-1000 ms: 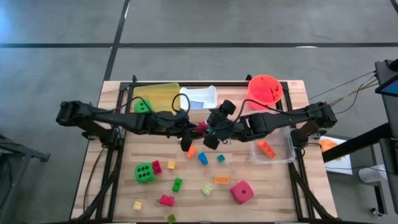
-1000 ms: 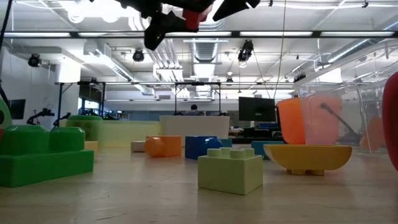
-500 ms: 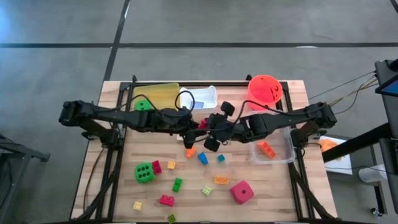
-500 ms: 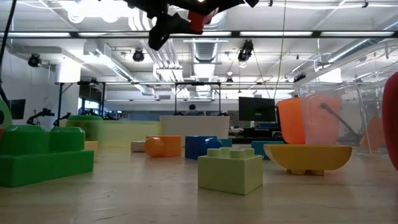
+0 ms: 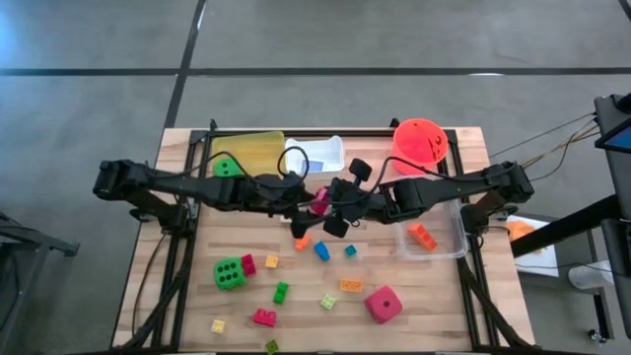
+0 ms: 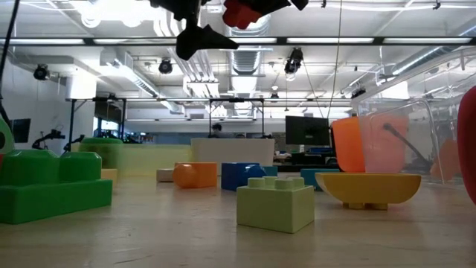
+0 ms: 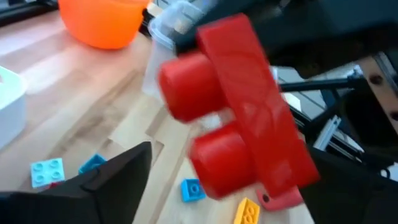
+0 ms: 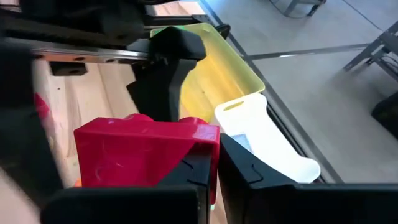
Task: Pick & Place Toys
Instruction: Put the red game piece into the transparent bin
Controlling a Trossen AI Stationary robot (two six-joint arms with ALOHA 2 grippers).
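A red plastic two-stud brick (image 7: 239,109) hung above the middle of the wooden table (image 5: 414,316), clamped in the right gripper (image 5: 330,202), while the left gripper (image 5: 304,215) sat just beside it with its fingers apart. The yellow tray (image 5: 251,150) held a green die (image 5: 227,168); the clear tray (image 5: 449,232) held an orange brick (image 5: 422,237). Only the low view showed the office room beyond, past a pale green brick (image 6: 275,201).
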